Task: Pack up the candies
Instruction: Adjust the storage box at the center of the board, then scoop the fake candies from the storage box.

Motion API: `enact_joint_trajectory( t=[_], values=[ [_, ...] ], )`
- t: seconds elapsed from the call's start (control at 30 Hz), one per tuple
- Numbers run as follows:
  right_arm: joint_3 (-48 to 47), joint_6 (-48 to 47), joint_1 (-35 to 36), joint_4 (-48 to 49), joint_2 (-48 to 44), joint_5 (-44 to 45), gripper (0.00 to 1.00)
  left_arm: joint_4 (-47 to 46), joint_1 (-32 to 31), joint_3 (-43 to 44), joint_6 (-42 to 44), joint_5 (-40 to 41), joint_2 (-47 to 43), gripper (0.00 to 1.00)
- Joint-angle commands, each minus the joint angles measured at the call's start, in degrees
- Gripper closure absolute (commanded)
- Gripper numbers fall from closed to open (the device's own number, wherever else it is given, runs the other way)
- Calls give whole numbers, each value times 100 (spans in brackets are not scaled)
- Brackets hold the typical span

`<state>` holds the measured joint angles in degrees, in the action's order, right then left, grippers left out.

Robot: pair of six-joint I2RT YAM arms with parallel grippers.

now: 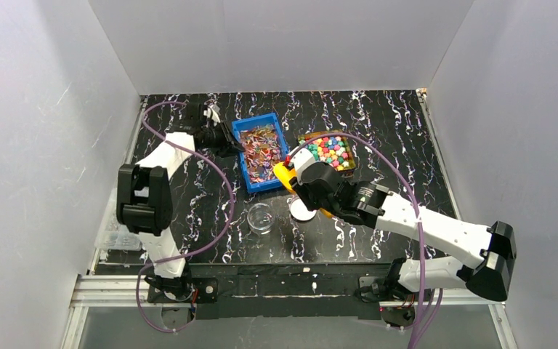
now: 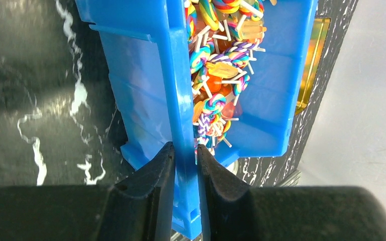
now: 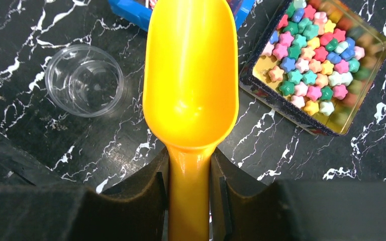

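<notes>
**Candies [image 2: 216, 65] wait in two containers; the scoop is empty**

Taking the blue bin [image 2: 178, 75] as the marker: at its left wall the left pincer [image 2: 186, 168] is clamped shut on the plastic, one finger outside and one inside, as if to steady the bin. Inside lies a tangle of swirled, striped sweets on thin white sticks.

Just in front of the bin on the table [image 1: 407, 145] stands a clear cup [image 3: 84, 80], with nothing in it that I can see.

To the bin's right, the right pincer [image 3: 190, 168] grips the neck of a yellow scoop [image 3: 191, 75]. Its bowl is bare and hangs between the cup and a gold tray [image 3: 281, 108]. That tray, right of the bin, holds a loose layer of star-shaped sweets [image 3: 306, 65] in pink, green, yellow and blue.

I would guess both sorts are light, hard and quick to scatter. The stars should roll and bounce, so sliding the scoop under the heap looks better than pinching. The stick ones may snag and come up in clumps.

Hard to read: the bin's far end is cut off in the left wrist view. From above, a white disc [image 1: 301, 211] by the cup is half hidden under the right arm, and I cannot tell whether it is a lid. The tray's far corner is blurred.
</notes>
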<state>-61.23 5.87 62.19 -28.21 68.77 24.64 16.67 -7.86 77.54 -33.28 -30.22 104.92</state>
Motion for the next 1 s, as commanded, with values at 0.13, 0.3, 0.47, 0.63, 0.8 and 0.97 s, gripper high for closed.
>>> enact_joint_trajectory(
  t=[0.13, 0.3, 0.47, 0.63, 0.8, 0.97],
  values=[
    [-629, 6, -79, -568, 433, -221, 99, -433, -202, -1101, -834, 394, -1319, 100],
    [-1134, 1, -282, -1089, 977, -570, 99, -581, -395, -1255, -1069, 495, -1551, 100],
    [-1660, -19, -471, -1585, 1617, -945, 99, -612, -538, -1340, -1135, 630, -1686, 100],
    [-2023, -7, -588, -1866, 2057, -1137, 99, -679, -573, -1437, -1160, 605, -1693, 100],
    [-2327, -33, -660, -2087, 2464, -1341, 99, -775, -594, -1566, -1154, 523, -1718, 100],
    [-2696, -67, -701, -2319, 2918, -1442, 99, -814, -626, -1726, -1080, 445, -1792, 100]
  ],
)
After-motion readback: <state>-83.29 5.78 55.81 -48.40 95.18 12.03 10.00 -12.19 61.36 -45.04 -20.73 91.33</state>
